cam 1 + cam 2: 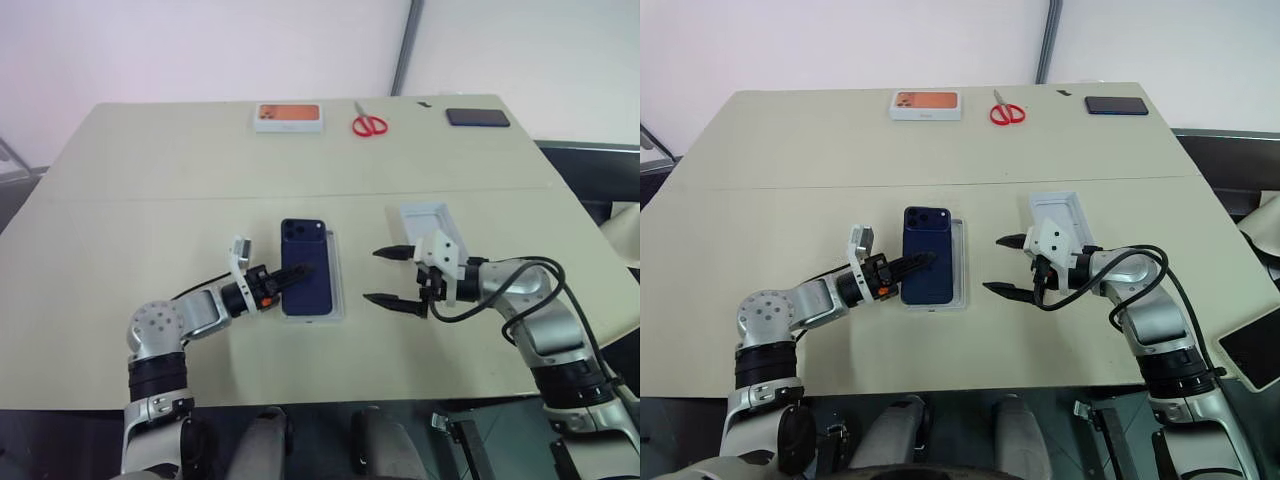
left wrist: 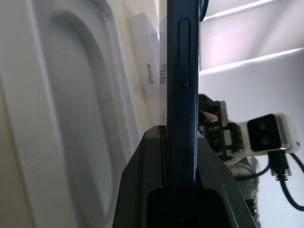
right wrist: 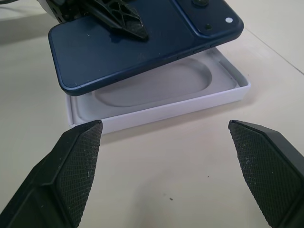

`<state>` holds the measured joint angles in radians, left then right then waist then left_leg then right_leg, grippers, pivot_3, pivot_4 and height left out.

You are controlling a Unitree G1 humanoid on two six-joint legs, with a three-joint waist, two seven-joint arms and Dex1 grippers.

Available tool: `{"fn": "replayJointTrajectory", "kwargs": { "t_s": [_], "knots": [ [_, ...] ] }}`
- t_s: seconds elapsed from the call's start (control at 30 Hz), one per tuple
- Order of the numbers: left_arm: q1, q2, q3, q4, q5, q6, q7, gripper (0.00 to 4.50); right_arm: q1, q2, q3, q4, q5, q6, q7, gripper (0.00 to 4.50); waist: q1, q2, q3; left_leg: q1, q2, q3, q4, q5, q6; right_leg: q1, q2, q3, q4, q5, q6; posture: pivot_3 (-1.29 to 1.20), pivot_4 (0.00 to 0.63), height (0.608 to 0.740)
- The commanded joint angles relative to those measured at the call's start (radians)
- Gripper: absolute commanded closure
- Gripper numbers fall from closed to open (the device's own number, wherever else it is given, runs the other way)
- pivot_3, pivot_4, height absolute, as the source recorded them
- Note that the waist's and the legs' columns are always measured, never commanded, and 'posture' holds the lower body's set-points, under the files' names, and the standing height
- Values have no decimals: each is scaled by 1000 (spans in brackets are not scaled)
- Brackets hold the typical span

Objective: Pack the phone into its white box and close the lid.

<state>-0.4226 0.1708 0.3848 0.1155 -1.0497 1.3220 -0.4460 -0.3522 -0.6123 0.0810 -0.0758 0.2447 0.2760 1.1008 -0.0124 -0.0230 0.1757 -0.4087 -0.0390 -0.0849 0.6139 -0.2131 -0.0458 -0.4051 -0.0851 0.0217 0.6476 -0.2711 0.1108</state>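
Note:
My left gripper (image 1: pixel 296 271) is shut on the long edge of the dark navy-blue phone (image 1: pixel 304 262) and holds it flat, back up, just over the white box (image 3: pixel 190 102). The camera cluster points toward the far side of the table. The box lies open on the table under the phone, and its rim (image 1: pixel 338 285) shows along the phone's right side. My right gripper (image 1: pixel 374 276) is open with nothing in it, a short way to the right of the box and facing it. The lid (image 1: pixel 425 218) lies open side up just behind my right gripper.
At the far edge of the beige table (image 1: pixel 150 220) lie a white box picturing an orange phone (image 1: pixel 289 117), red scissors (image 1: pixel 369 124) and a black phone (image 1: pixel 477 117). A seam crosses the table between them and the work area.

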Motion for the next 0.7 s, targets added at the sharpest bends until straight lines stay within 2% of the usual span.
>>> {"fn": "replayJointTrajectory", "kwargs": {
  "t_s": [0.03, 0.2, 0.23, 0.27, 0.43, 0.7],
  "knots": [
    [-18, -6, -16, -9, -6, -23, -5, 4500, -16, 8, 11, -10, -1, -29, -12, 60, 1, 0, 0, 0, 0, 0, 0, 0, 0, 0, 0, 0, 0, 0, 0, 0, 150, 740],
    [-27, -1, -23, 19, -27, 18, -15, 4500, -24, 9, 24, -2, -6, -41, -24, 60, 1, 0, 0, 0, 0, 0, 0, 0, 0, 0, -1, 0, 0, 0, 0, 0, 150, 740],
    [-28, 0, -27, 15, -27, 16, -21, 3499, -24, 10, 27, 0, -7, -45, -25, 0, 1, 0, 0, 0, 0, 0, 0, 0, 0, 0, -1, 0, 0, 0, 0, 0, 150, 740],
    [-28, -1, -29, 9, -19, 5, -19, 3161, -24, 10, 30, 2, -8, -47, -25, 0, 1, 0, 0, 0, 0, 0, 0, 0, 0, 0, 0, 0, 0, 0, 0, 0, 150, 740],
    [-40, 11, -42, -8, 3, -15, -9, 815, -27, 16, 37, 4, -4, -49, -31, 0, 1, 0, 0, 0, 0, 0, 0, 0, 0, 1, -1, 0, 0, 0, 0, 0, 150, 740],
    [-46, 75, -71, -39, 2, 5, -31, 815, -48, 27, 55, 15, -1, -46, -35, 0, -3, 0, 0, 1, 0, 0, 0, 0, 0, 1, 1, 0, 0, 0, 0, 0, 150, 740]
  ]
}}
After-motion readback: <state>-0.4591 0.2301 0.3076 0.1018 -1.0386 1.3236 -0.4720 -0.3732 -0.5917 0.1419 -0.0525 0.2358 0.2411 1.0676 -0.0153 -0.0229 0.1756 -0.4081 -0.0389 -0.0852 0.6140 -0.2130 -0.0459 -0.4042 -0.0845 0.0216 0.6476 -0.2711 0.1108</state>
